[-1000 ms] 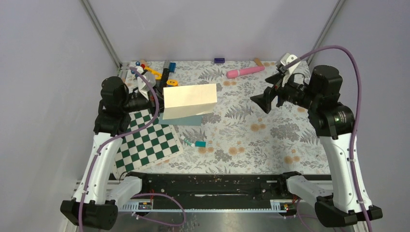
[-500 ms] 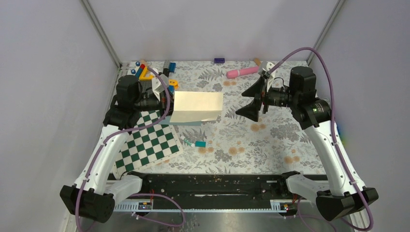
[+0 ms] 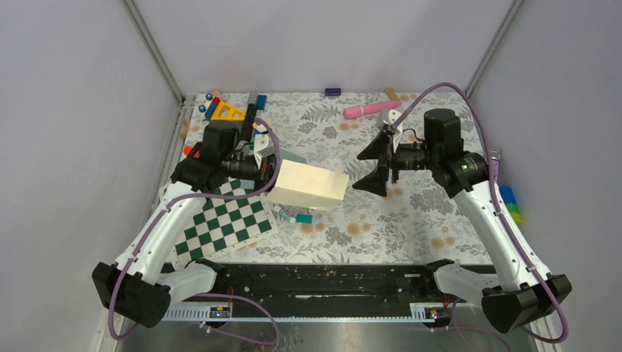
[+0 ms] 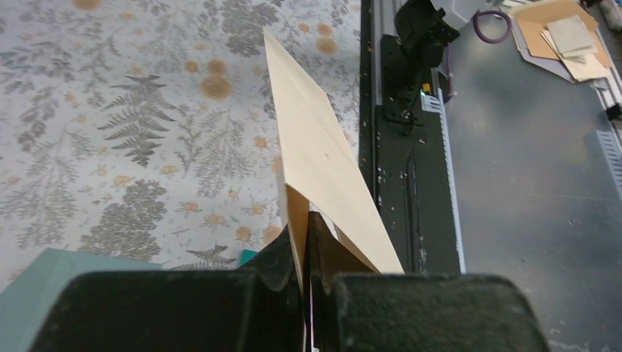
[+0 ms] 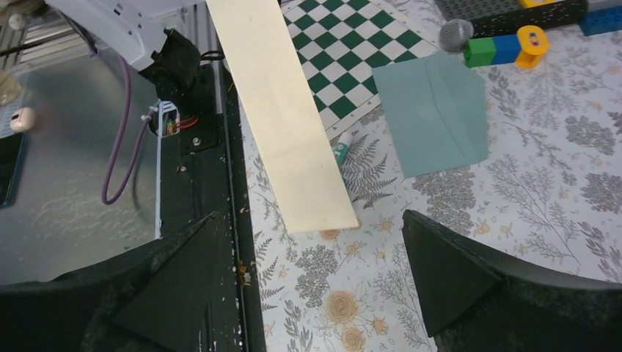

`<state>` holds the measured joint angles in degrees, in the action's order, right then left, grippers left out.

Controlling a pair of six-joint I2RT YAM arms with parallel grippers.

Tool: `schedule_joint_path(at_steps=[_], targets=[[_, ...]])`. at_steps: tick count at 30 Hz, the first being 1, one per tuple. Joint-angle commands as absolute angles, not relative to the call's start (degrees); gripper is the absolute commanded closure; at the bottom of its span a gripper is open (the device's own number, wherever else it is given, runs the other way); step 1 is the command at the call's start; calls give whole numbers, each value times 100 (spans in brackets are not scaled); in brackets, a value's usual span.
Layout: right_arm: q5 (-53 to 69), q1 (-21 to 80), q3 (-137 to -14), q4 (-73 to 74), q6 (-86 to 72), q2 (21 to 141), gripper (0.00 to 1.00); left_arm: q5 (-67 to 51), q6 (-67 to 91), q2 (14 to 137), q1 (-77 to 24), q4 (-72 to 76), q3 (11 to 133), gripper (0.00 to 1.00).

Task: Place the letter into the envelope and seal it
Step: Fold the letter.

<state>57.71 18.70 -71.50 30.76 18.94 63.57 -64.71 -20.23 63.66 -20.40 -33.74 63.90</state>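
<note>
My left gripper (image 3: pixel 268 167) is shut on one end of the cream-tan folded letter (image 3: pixel 308 185) and holds it in the air over the table's middle. In the left wrist view the letter (image 4: pixel 323 150) runs edge-on out from the closed jaws. The teal envelope (image 5: pixel 433 114) lies flat on the floral cloth beside the checkerboard; in the top view only a corner of the envelope (image 3: pixel 295 156) shows behind the letter. My right gripper (image 3: pixel 372 167) is open and empty, just right of the letter's free end (image 5: pixel 293 125).
A green-white checkerboard (image 3: pixel 220 224) lies at the front left. A small teal block and tube (image 3: pixel 297 218) sit under the letter. Toy blocks (image 3: pixel 227 111) crowd the back left corner. A pink cylinder (image 3: pixel 372 109) and a blue block (image 3: pixel 332 92) lie at the back.
My left gripper carried the letter forward and to the right, off the envelope. My right gripper swung left and down toward the letter's free end, still open.
</note>
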Motion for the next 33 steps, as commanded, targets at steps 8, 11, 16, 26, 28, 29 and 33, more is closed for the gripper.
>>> schedule_joint_path(at_steps=[8, 11, 16, 26, 28, 29, 33], targets=[[6036, 2605, -6989, 3261, 2438, 6882, 0, -6522, -3088, 6693, -2545, -4432, 7067, 99], [6221, 2672, -6991, 3109, 2223, 7122, 1, -6566, -3123, 6698, -2607, -4430, 7029, 99], [6342, 2961, -7029, 3433, 2540, 7212, 4, -6573, -3163, 6732, -2645, -4430, 6987, 99], [6310, 3217, -7136, 3658, 2728, 7479, 27, -6592, -3168, 6698, -2689, -4432, 6970, 98], [6315, 3224, -7129, 3662, 2745, 7476, 34, -6607, -3173, 6690, -2689, -4431, 6970, 98], [6312, 3221, -7128, 3673, 2770, 7483, 39, -6621, -3173, 6690, -2689, -4430, 6970, 98], [6346, 3223, -7178, 3820, 2848, 7521, 55, -6677, -3332, 6647, -2698, -4599, 7016, 96]])
